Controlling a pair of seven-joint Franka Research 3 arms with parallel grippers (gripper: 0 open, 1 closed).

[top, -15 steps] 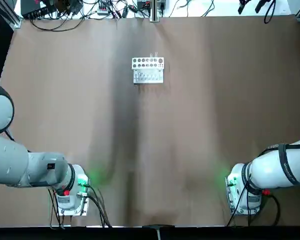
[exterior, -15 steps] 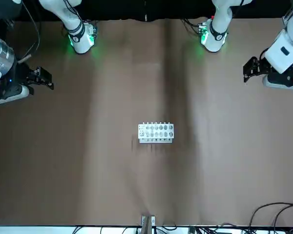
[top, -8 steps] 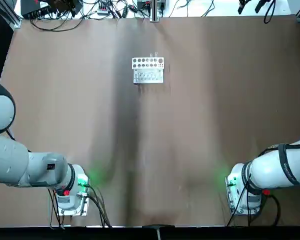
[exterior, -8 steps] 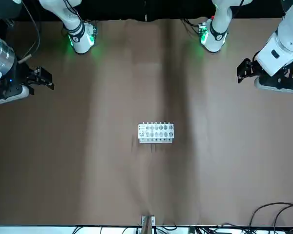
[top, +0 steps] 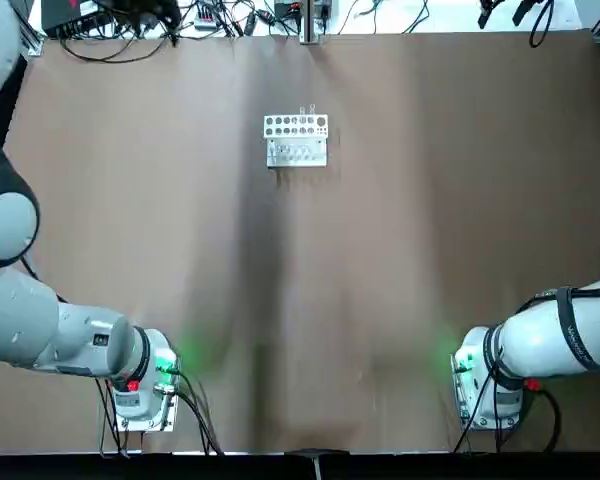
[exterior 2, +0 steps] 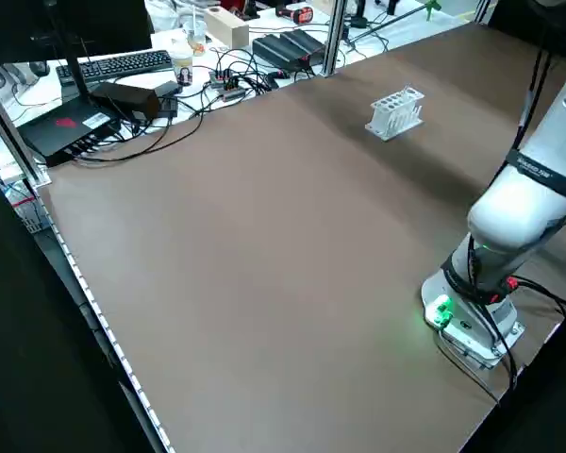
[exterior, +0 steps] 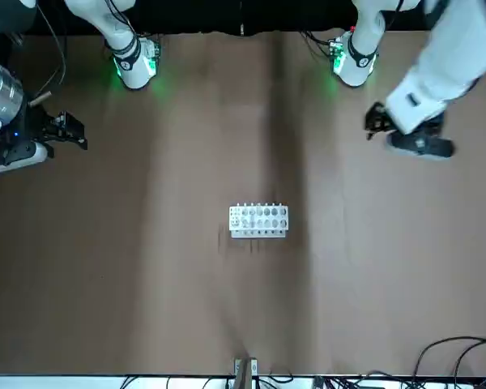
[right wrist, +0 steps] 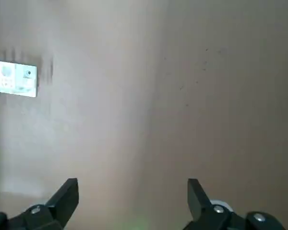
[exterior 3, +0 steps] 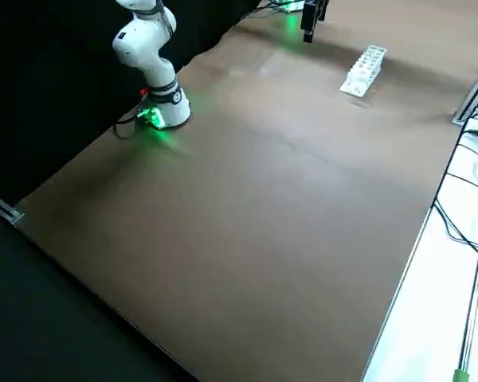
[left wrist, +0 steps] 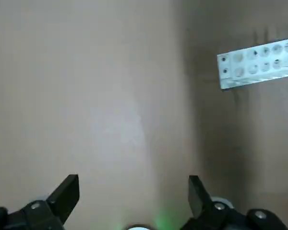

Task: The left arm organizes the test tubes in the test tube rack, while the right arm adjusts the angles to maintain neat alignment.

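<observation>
The test tube rack (top: 296, 139) is small and white with rows of round holes, and it stands toward the table's far middle (exterior: 259, 220) (exterior 2: 396, 111) (exterior 3: 363, 70). Thin clear test tubes (top: 307, 110) show only faintly at its far edge. My left gripper (exterior: 374, 121) hangs above the table on my left side, well short of the rack. In its wrist view the left gripper (left wrist: 133, 191) is open and empty, with the rack (left wrist: 259, 62) far off. My right gripper (exterior: 74, 134) stays out at my right edge, also open (right wrist: 133, 191), with the rack (right wrist: 13, 79) distant.
Both arm bases glow green at the near edge (top: 145, 385) (top: 485, 385). Cables, a keyboard (exterior 2: 123, 64) and boxes lie beyond the table's far edge, where a metal post (top: 308, 20) stands. Wide bare brown tabletop surrounds the rack.
The left arm has swung inward from my left edge toward the table's middle, carrying its gripper with it. The right arm and the rack have not moved.
</observation>
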